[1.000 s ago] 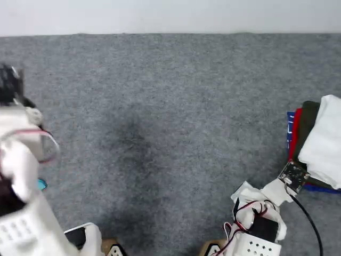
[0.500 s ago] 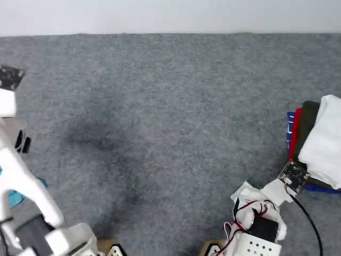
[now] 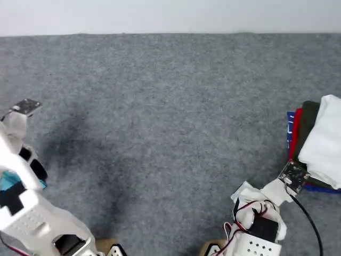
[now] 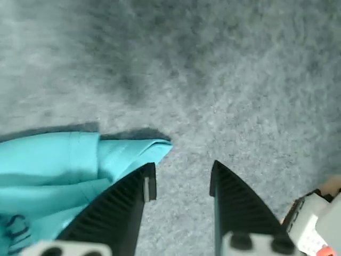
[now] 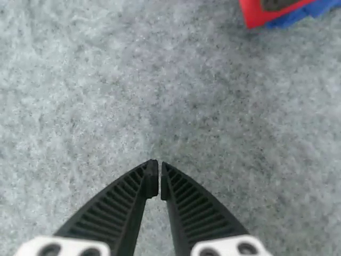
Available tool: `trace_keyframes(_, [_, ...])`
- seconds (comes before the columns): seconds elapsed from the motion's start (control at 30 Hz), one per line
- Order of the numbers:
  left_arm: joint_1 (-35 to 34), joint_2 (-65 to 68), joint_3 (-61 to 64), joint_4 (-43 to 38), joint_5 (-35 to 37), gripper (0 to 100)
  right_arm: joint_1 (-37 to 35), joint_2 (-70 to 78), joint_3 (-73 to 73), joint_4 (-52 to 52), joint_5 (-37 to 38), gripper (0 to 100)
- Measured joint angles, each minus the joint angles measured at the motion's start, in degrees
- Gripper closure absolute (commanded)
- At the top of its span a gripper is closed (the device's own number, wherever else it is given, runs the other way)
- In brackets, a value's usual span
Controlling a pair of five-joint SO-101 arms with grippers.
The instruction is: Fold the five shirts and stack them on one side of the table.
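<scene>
A stack of folded shirts (image 3: 319, 144) lies at the table's right edge, a white one on top of dark, red and blue ones. Its red and blue corner (image 5: 264, 10) lies beyond my right gripper (image 5: 154, 173), which is shut and empty just above the grey cloth. A teal shirt (image 4: 53, 165) lies crumpled at the left edge, and a bit of it (image 3: 8, 181) peeks out under the left arm (image 3: 21, 208). My left gripper (image 4: 183, 169) hangs open over the table, one finger right beside the teal shirt's edge, nothing between the fingers.
The grey felt table top (image 3: 170, 106) spreads wide between the two arms. The right arm's base (image 3: 256, 224) sits at the near edge, close to the stack. A white wall runs along the far side.
The left arm has swung down and toward the near left corner, over the teal shirt. The right arm and the stack have not moved.
</scene>
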Motion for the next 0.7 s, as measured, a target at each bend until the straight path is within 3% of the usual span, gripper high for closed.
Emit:
trace_keyframes(0.43, [-5.80,4.13,-0.09,-5.54,-2.46,82,0.00,0.00,0.00,0.00,0.00,98.7])
trace_keyframes(0.7, [-5.89,13.10,-0.26,-9.14,-2.46,84,0.00,0.00,0.00,0.00,0.00,98.7])
